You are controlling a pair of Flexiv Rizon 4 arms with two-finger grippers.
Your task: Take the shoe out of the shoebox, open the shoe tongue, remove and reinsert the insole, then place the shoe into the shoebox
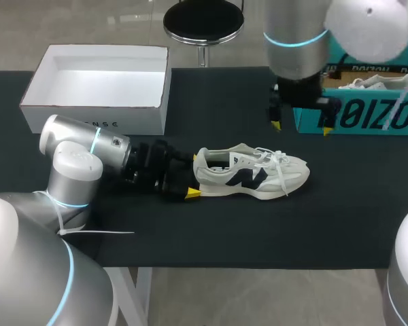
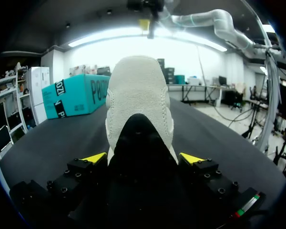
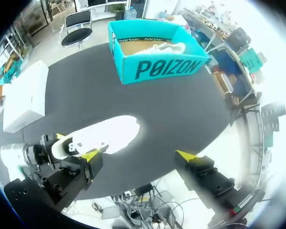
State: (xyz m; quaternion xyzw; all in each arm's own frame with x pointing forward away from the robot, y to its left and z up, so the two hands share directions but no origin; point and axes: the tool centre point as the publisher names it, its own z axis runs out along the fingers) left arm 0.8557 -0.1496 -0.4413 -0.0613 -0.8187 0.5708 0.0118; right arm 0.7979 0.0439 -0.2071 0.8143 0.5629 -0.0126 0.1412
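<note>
Teal shoebox [image 1: 367, 119], boldly lettered, sits near the table [image 1: 211, 102] edge. Our right gripper [image 3: 138, 155] gapes empty; we cannot tell if our left gripper [image 1: 192, 176] grips the shoe [image 1: 258, 174].

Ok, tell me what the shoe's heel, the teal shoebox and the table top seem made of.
Shoe heel: likely suede, matte, with fuzzy grain. Teal shoebox: probably cardboard, brown bare inside, thin walls. Table top: black matte covering, perhaps cloth or rubber; no shine.

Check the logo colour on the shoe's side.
The logo is dark, near black, on the off-white shoe; clearest in head view.
</note>
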